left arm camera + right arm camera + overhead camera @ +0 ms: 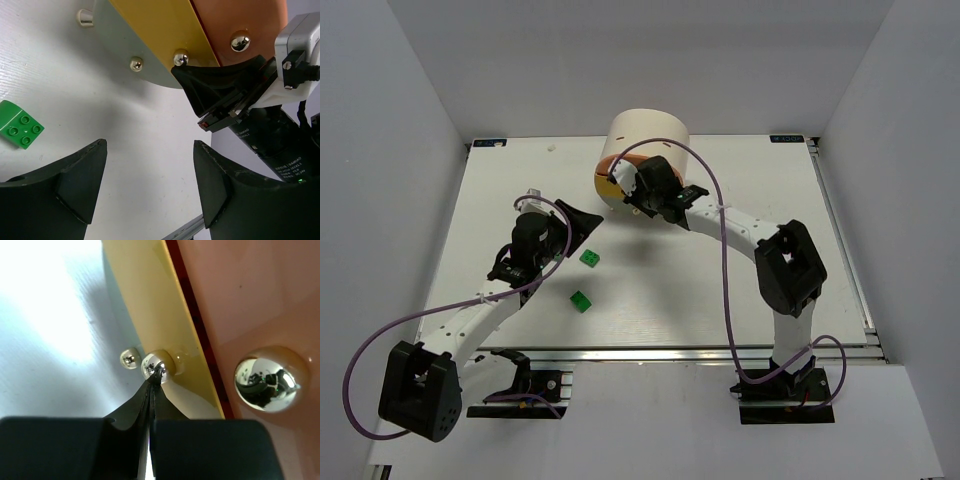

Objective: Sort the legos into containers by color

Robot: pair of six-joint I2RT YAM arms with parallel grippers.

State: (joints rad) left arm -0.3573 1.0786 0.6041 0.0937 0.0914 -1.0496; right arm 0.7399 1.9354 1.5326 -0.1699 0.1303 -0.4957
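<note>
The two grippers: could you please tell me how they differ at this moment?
The left gripper stands open; the right gripper is shut. The left gripper holds nothing and hangs over the table, a green lego off to one side; the right gripper's tips meet the knob of the yellow drawer. Both are black and two-fingered.

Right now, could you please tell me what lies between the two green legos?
Nothing: the top view shows only bare table between the far lego and the near lego.
</note>
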